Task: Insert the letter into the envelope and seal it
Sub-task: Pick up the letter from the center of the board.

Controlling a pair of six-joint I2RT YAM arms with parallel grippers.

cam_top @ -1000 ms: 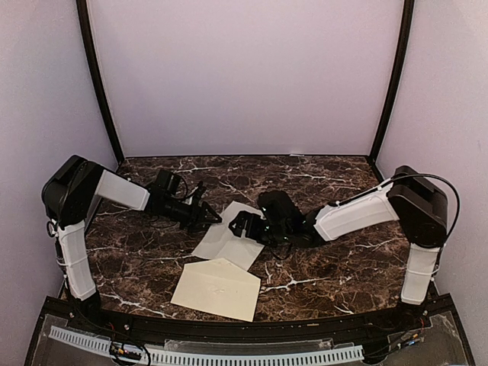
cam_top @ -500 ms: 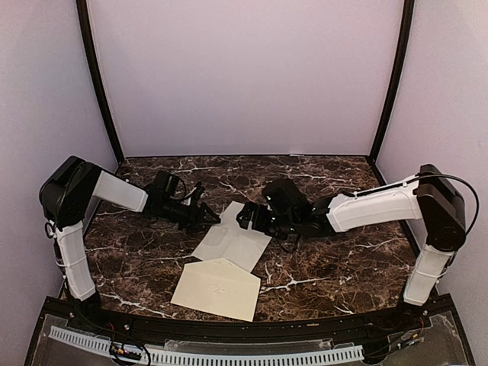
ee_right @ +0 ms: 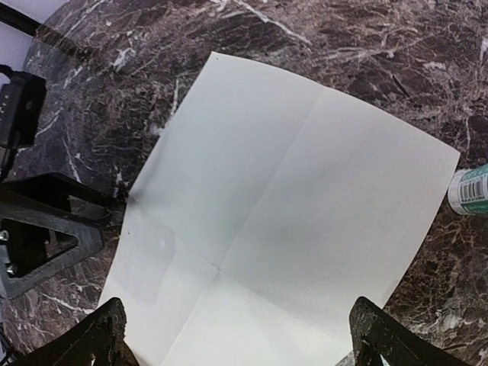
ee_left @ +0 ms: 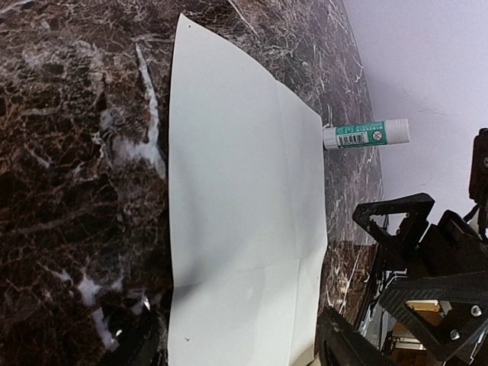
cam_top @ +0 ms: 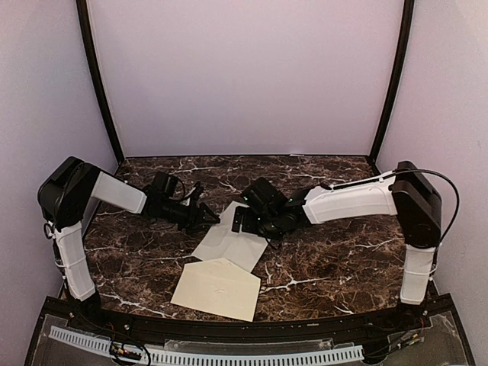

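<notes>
The letter [cam_top: 229, 241] lies flat and creased on the marble table, filling the left wrist view [ee_left: 244, 229] and the right wrist view [ee_right: 282, 221]. The cream envelope [cam_top: 217, 288] lies just in front of it, near the table's front edge. My left gripper [cam_top: 207, 218] is open at the letter's far left edge, its fingers either side of the sheet [ee_left: 240, 352]. My right gripper [cam_top: 238, 222] is open over the letter's far end, jaws spread wide above the paper [ee_right: 244, 345]. Neither holds anything. The two grippers face each other closely.
A glue stick [ee_left: 366, 135] with a green label stands upright on the table just beyond the letter's edge; it also shows in the right wrist view [ee_right: 469, 191]. The dark marble table [cam_top: 335, 259] is walled by pale panels at the back and sides.
My right arm has turned its gripper a little, hardly shifting it from its place over the letter. The left arm has barely moved. Letter and envelope lie as before.
</notes>
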